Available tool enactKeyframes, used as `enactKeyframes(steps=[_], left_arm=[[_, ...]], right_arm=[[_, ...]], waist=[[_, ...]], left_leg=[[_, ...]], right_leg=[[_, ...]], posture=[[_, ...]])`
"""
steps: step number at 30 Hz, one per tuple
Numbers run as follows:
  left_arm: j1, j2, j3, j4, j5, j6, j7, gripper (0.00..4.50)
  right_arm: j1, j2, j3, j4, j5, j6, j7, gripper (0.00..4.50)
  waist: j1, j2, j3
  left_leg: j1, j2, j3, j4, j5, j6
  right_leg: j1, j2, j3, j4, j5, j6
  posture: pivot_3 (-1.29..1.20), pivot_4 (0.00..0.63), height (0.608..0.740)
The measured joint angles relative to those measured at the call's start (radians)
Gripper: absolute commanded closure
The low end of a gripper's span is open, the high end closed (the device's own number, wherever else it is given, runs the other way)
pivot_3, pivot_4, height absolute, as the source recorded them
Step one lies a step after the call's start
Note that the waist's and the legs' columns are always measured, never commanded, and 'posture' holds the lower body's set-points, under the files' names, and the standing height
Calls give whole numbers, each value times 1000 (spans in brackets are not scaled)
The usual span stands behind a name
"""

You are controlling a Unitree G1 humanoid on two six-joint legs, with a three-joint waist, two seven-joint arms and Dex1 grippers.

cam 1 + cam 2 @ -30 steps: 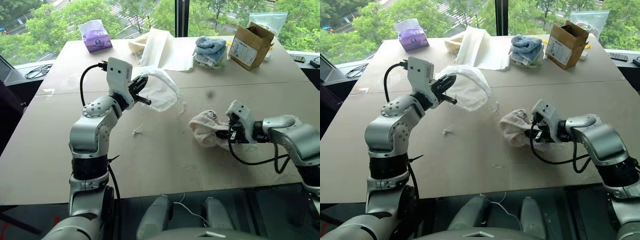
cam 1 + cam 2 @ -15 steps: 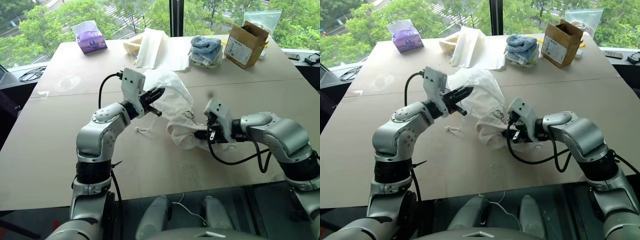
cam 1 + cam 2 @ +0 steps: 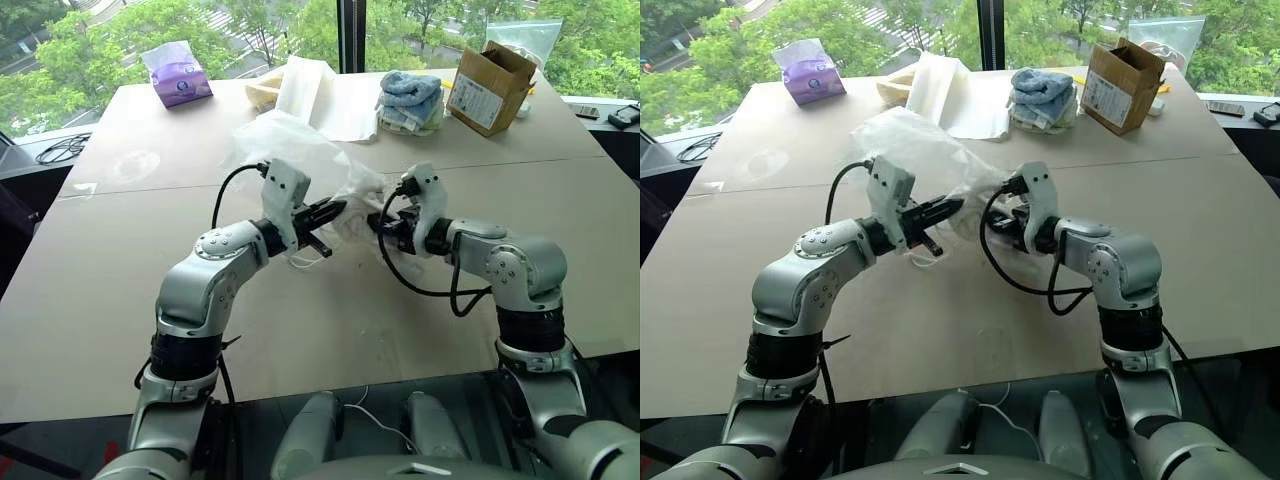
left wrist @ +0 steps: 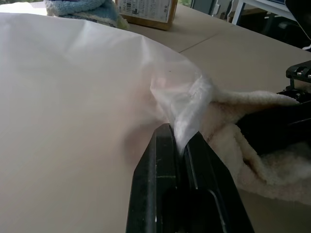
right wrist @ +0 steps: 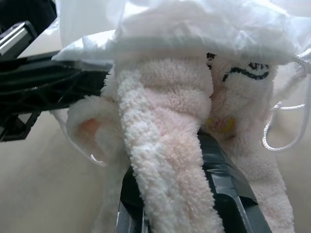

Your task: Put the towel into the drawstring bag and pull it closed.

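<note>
The big tan table [image 3: 120, 300] takes up most of the head camera picture, and its near half, across the bottom of the frame, is bare and wide open. Its front edge runs along the bottom, and the far edge sits at the top by the windows. In the middle of the frame, the two arms meet. The left gripper [image 3: 335, 209] is squeezed tight on the hem of the drawstring bag [image 3: 285, 150], right at the bag's mouth. The thin white bag puffs up and back from there, toward the top middle of the frame. The right gripper [image 3: 378, 226] comes in from the right and is clamped on the towel [image 5: 165, 160]. In the right wrist view, the fluffy off-white towel hangs over the black fingers, and its top end is pushed under the bag's edge, just at the mouth. A dark printed mark shows on the towel there, and a white cord [image 5: 282, 131] loops down beside it. Most of the towel is outside the bag. The far edge of the table is crowded. A purple tissue pack [image 3: 176, 73] sits at the upper left, a cream cloth sheet [image 3: 320, 95] lies at the top middle, a stack of blue towels [image 3: 415, 100] is next to it, and an open cardboard box [image 3: 490, 88] stands at the upper right.
</note>
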Motion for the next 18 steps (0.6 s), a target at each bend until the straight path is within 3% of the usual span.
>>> enactKeyframes(steps=[4, 8, 12, 18], left_arm=[[-2, 11, -11, 3, 2, -9, -8, 4500], [-32, 9, 2, 49, 12, -37, 12, 4500], [-70, 1, 25, 88, 12, -53, 23, 4500], [-70, 4, 22, 93, 11, -64, 6, 4500]], right_arm=[[47, -26, 0, -28, 22, -11, 10, 4494], [178, -273, 119, -186, 88, -13, 197, 4494], [268, -432, 145, -274, 143, -33, 328, 4494], [257, -406, 25, -289, 259, -54, 354, 4494]], waist=[[1, 0, 0], [3, 1, 1], [-1, 1, 1], [-5, 1, 1]], left_leg=[[0, 0, 0, 0, 0, 0], [0, -1, 0, 0, 0, 0], [0, 0, 1, 0, 0, 0], [1, 1, 2, 0, 0, 0]], right_leg=[[0, 0, 0, 0, 0, 0], [0, 0, 0, -1, 0, 0], [0, 0, 0, -1, 0, 0], [1, 1, 1, 0, 0, 0]], posture=[[0, 150, 740], [0, 150, 740], [0, 150, 740], [0, 150, 740]])
